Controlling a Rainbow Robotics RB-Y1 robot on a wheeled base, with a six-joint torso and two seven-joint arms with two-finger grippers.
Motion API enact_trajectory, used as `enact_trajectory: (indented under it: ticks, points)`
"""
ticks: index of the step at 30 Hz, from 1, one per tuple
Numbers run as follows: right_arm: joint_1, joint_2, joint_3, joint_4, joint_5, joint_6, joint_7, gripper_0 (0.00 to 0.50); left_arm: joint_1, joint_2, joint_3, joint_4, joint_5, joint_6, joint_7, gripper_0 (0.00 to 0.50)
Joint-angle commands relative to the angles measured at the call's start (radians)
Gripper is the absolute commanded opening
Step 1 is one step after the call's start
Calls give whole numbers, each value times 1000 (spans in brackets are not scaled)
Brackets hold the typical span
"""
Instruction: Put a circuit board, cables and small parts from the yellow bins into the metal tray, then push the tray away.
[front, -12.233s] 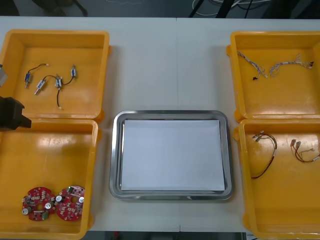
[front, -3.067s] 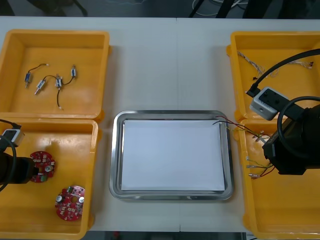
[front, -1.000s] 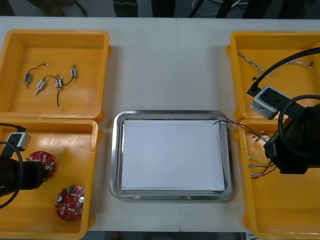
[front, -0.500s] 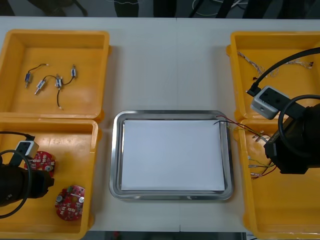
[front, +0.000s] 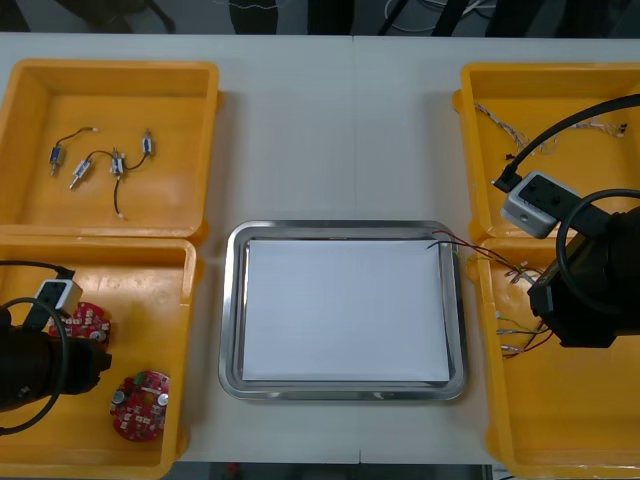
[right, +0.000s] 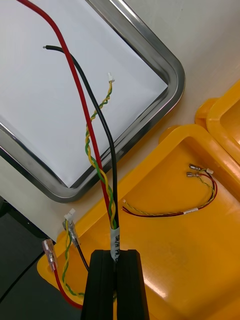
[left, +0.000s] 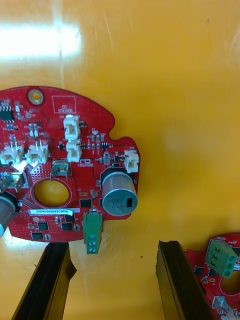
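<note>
left gripper (left: 112, 247) spread by circuit board (left: 75, 165) — right gripper (right: 116, 256) clamps cables (right: 114, 190) crossing tray (right: 176, 80) rim

The metal tray (front: 340, 390), white inside, lay at centre. Two round red circuit boards (front: 140, 404) lay flat in the eight o'clock yellow bin (front: 130, 290). Small metal parts (front: 116, 163) sat in the ten o'clock bin (front: 175, 110). The right gripper (right: 116, 252) pinched a red, black and yellow-green cable bundle (right: 111, 210), its ends over the tray's two o'clock corner.

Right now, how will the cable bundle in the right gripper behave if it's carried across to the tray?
Probably floppy: past the right gripper, shut on it, the cable bundle splays into red, black and twisted strands curving over the metal tray. Likely light, as a thin pinch holds it. Loose ends dangling beside the fingers may snag the yellow bin wall.
</note>
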Motion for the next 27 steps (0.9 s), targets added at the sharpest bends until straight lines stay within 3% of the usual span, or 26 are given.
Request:
enact_trajectory:
  ticks: [1,21,23,24,25,27]
  points:
    - [-28,-26,4,-11,-1,5,46,0,-42,-13,-35,12,-11,-13,-13,500]
    - [-29,-26,4,-11,3,5,40,0,-55,-11,-55,55,-26,-42,-13,500]
    - [-29,-26,4,-11,3,5,40,0,-57,-11,-57,55,-28,-42,-13,386]
    - [-29,-26,4,-11,3,5,41,0,-59,-11,-55,55,-28,-42,-13,166]
    - [-29,-26,4,-11,3,5,40,0,-60,-11,-57,55,-28,-42,-13,0]
    - [-29,-26,4,-11,3,5,40,0,-60,-11,-57,55,-26,-42,-14,0]
